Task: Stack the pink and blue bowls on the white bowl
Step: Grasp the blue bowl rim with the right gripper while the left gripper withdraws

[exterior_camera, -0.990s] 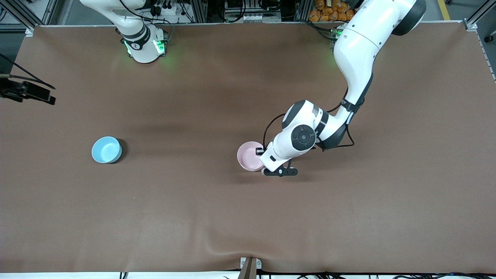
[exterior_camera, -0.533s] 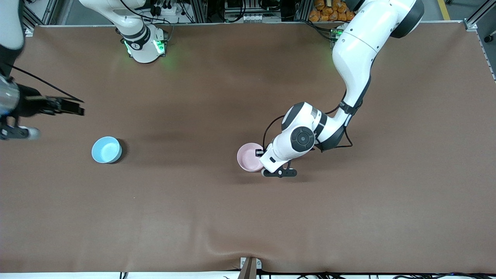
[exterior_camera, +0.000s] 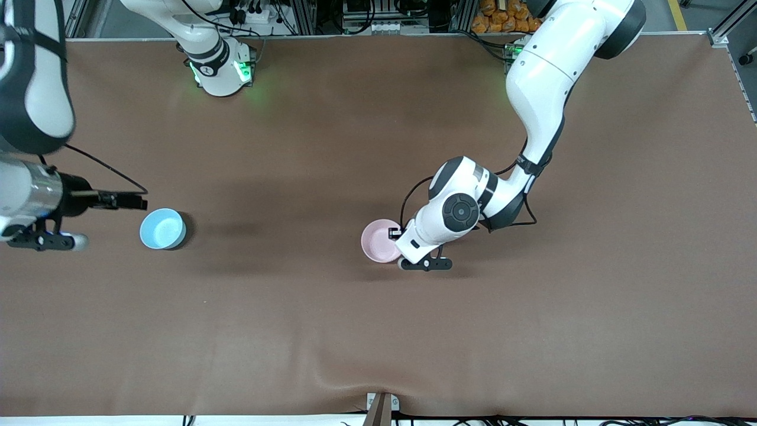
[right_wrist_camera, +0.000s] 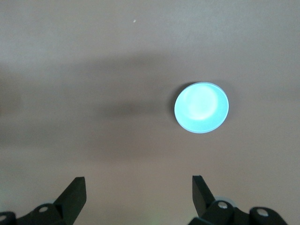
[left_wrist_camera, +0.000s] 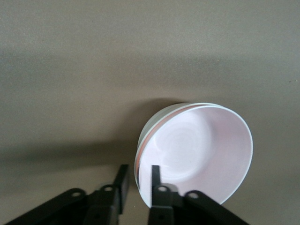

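Pink bowl (exterior_camera: 377, 239) first: it sits nested inside the white bowl (left_wrist_camera: 159, 115), and from the front I can't see the white one at all. Only my left wrist view catches a thin pale crescent of its rim peeking out under the pink. The pair stands about mid-table. My left pincer (left_wrist_camera: 139, 180) is right down at that rim, one finger inside the pink bowl, one outside the stack, jaws loosened, a sliver of daylight showing on the outer side. My own wrist and forearm cover the edge of the bowls nearest the left arm's end, so the contact there is hidden from the front. The blue bowl (exterior_camera: 161, 228) sits alone on the brown table (exterior_camera: 355, 343), well apart from the stack, toward the right arm's end. My right pincer (right_wrist_camera: 138, 187) hangs over bare table just beside it, spread wide, nothing between the fingers, and its arm is cut off by the edge of the front view.
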Tool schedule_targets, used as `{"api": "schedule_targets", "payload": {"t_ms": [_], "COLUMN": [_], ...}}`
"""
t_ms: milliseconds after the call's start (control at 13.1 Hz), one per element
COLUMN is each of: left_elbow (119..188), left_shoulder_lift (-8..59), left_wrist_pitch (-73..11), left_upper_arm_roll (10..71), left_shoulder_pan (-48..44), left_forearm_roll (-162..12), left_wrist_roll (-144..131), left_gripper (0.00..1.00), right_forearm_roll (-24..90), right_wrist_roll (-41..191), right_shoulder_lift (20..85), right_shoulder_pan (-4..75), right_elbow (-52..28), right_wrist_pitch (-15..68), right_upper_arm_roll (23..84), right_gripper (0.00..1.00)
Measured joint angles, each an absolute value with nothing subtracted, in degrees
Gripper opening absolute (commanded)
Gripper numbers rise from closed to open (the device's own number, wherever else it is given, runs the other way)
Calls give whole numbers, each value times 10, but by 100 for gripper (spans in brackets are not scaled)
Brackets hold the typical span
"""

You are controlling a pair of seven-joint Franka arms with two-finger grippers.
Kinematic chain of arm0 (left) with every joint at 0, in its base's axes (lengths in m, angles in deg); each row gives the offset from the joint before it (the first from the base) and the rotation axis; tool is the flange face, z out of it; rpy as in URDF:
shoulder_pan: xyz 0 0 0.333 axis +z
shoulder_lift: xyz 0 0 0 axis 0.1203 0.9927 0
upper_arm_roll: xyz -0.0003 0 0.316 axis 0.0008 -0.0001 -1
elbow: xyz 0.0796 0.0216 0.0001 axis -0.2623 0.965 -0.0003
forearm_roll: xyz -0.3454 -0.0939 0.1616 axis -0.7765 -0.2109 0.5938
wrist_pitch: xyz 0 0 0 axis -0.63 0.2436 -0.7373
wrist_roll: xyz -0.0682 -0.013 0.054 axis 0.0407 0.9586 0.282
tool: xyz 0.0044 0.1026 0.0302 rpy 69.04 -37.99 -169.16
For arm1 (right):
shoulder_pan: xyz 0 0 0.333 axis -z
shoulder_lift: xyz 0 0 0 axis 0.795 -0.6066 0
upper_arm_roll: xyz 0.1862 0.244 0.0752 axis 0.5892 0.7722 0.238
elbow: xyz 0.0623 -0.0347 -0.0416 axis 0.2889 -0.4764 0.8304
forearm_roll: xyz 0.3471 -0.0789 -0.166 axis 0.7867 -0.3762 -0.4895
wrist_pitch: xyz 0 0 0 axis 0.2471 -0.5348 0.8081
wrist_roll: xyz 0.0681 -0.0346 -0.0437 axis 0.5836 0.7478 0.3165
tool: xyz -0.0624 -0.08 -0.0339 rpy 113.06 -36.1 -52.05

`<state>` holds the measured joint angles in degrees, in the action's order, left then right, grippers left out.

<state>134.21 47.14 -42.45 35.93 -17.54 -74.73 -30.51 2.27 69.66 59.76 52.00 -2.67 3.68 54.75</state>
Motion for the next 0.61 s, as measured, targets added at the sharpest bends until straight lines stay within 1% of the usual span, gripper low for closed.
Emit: {"api": "schedule_targets", "payload": {"t_ms": [76, 229, 381, 457, 610], "left_elbow": [1339, 1331, 1326, 1323, 1321], "left_shoulder_lift": [470, 459, 433, 416, 377], "left_wrist_pitch": [-424, -409, -376, -356, -316], "left_upper_arm_roll": [359, 357, 352, 351, 348], "left_shoulder_pan": [-175, -169, -153, -140, -103], "left_forearm_roll": [-747, -747, -747, -747, -731], "left_wrist_roll": [-305, -305, -305, -305, -304], "left_gripper": [100, 100, 100, 100, 100], "right_forearm_roll": [22, 22, 22, 22, 22], "right_wrist_roll": [709, 753, 797, 818, 869], "right_shoulder_lift": [592, 586, 576, 567, 540], "right_shoulder_pan": [524, 545, 569, 581, 605], "right_elbow": [-51, -117, -186, -210, -227], "right_wrist_pitch": [72, 172, 266, 297, 340], "right_upper_arm_roll": [546, 544, 543, 543, 543], "right_gripper": [100, 100, 100, 100, 100]}}
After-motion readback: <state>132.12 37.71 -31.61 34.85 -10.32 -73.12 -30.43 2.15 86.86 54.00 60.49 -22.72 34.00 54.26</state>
